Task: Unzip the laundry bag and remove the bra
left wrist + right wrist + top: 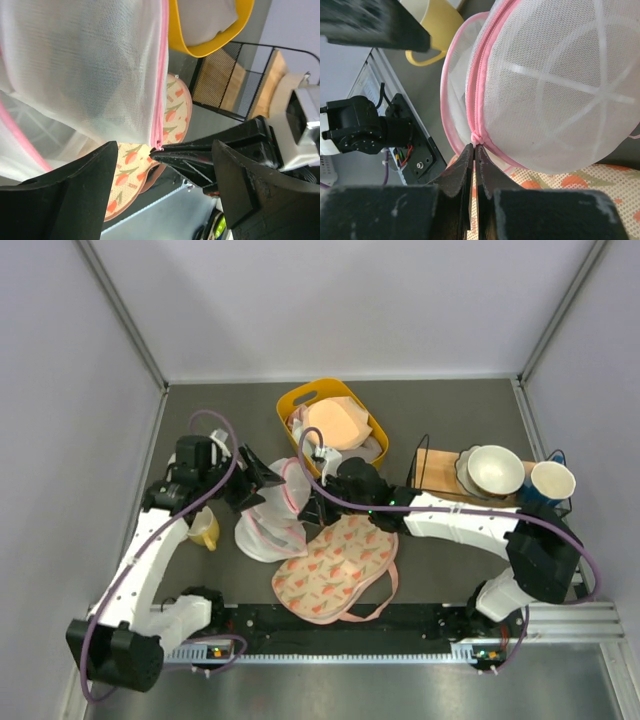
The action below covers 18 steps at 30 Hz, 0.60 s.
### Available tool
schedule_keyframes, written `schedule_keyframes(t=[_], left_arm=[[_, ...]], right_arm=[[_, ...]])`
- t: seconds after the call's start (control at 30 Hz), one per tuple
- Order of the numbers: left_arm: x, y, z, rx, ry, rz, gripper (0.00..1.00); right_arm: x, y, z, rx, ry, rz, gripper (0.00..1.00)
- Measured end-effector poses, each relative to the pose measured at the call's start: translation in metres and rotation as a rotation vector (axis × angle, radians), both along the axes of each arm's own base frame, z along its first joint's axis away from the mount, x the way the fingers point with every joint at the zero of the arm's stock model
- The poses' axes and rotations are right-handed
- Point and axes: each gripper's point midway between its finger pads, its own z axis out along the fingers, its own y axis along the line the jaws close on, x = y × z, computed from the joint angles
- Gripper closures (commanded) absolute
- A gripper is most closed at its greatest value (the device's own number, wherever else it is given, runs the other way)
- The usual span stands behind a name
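Laundry bag — white mesh, pink zipper | right claw clamps zipper

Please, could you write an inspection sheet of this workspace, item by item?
Surface: dark grey table, no spill seen.
Job's things: laundry bag zipped where visible; bra not made out through mesh.
Clutter: printed pouch, yellow cup, yellow basket holding peach cloth, rack with bowl and blue cup.
Grippers: right gripper shut on zipper pull; left gripper open beside the bag.
Cables: purple cables along both arms, no snag seen.
Surroundings: grey walls; nothing else seen.
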Motion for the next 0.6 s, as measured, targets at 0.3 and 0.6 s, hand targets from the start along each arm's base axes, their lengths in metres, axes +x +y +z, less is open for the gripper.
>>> schedule_keyframes(t=[0.3, 0.6], left_arm=[[0.013, -0.038, -0.038, 0.024, 0.110, -0.083, 0.79], [0.026, -0.031, -0.020, 0.116, 0.078, -0.054, 1.00]], right_arm=[[-0.001, 0.000, -0.003, -0.008, 0.008, 0.003, 1.00], [-0.002, -0.006, -0.008, -0.040, 0.018, -0.008, 1.00]])
